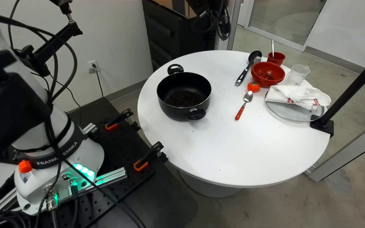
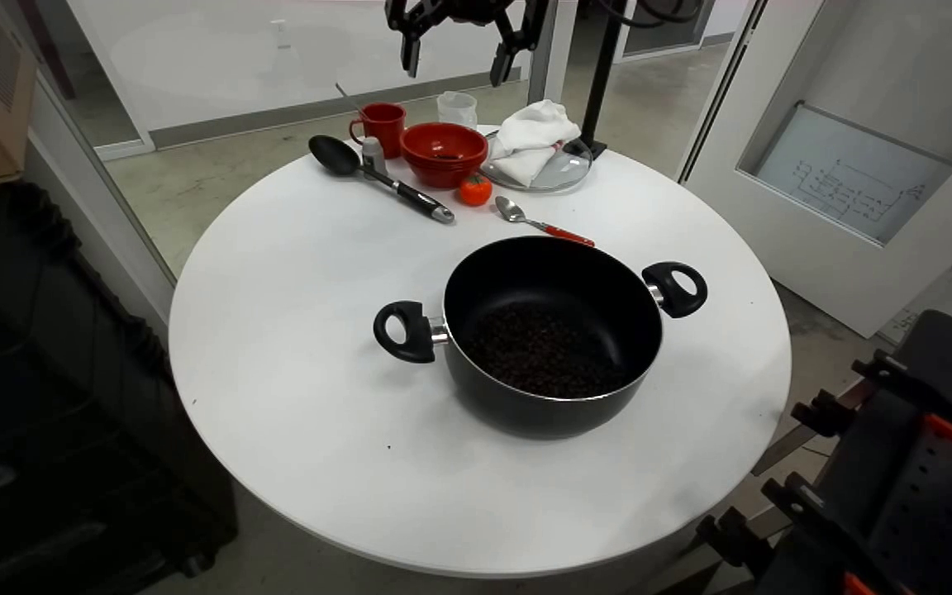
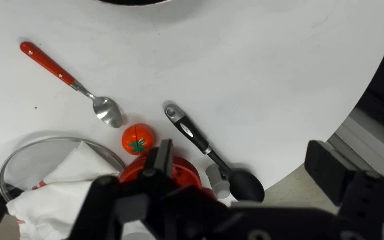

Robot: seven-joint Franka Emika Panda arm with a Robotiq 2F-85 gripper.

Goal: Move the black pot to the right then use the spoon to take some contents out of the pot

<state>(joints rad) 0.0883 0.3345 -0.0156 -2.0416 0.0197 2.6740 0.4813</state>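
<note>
The black pot [image 1: 173, 110] stands upright on the white round table, with small dark pieces inside. In an exterior view it stands nearest the camera [image 2: 525, 413]; only a sliver of its rim [image 3: 135, 2] shows in the wrist view. The spoon [image 1: 243, 104] lies on the table between the pot and the tomato. Its red handle and metal bowl also show in an exterior view [image 2: 538, 224] and the wrist view [image 3: 73, 84]. My gripper [image 2: 455, 70] is open and empty, high above the far table edge. In the wrist view its fingers [image 3: 243, 163] are wide apart.
A black long-handled utensil [image 3: 195, 136], a grey shaker [image 3: 218, 181], a tomato [image 3: 138, 139], red bowls [image 2: 445, 161] and a red mug [image 2: 383, 128] stand close together. A white cloth [image 1: 299, 95] lies on a glass lid [image 1: 288, 115]. A black post [image 1: 344, 93] rises at the edge.
</note>
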